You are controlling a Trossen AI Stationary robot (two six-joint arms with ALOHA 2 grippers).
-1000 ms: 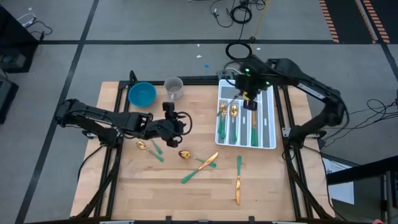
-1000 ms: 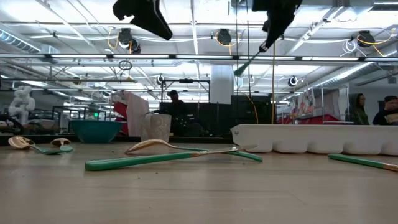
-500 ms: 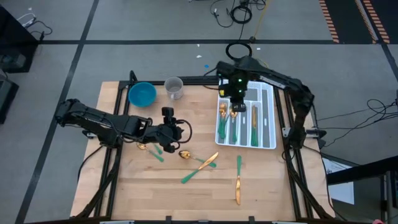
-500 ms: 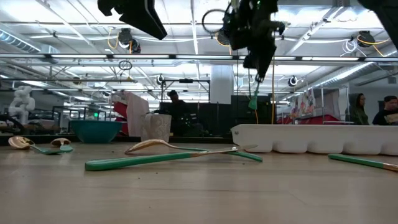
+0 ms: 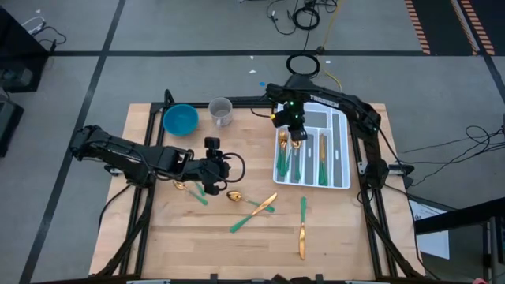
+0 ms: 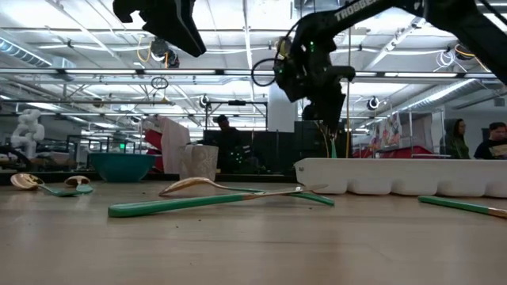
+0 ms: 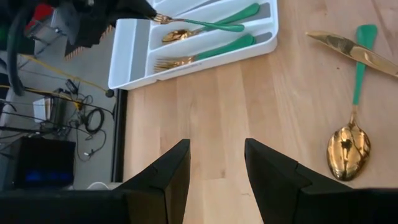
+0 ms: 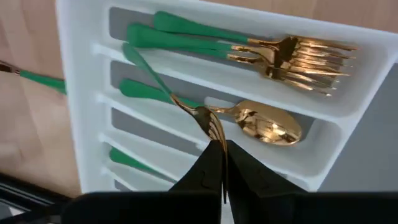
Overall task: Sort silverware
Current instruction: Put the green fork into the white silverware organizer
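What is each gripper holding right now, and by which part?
The right gripper pinches a fork by its gold tines over the white tray. The left gripper is open, holding nothing.

Robotics lab or workshop hall. Grey floor marked with black tape lines [image 5: 95, 75]; loose cables [image 5: 304, 14] beyond wooden table [image 5: 237, 248]; exposed ceiling pipes and strip lights [image 6: 238, 75]; workbenches and people [image 6: 495, 141] standing in background.

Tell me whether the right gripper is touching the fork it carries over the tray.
Touching. The right wrist view shows the right gripper shut on the fork by its gold tines, green handle hanging over the white tray.
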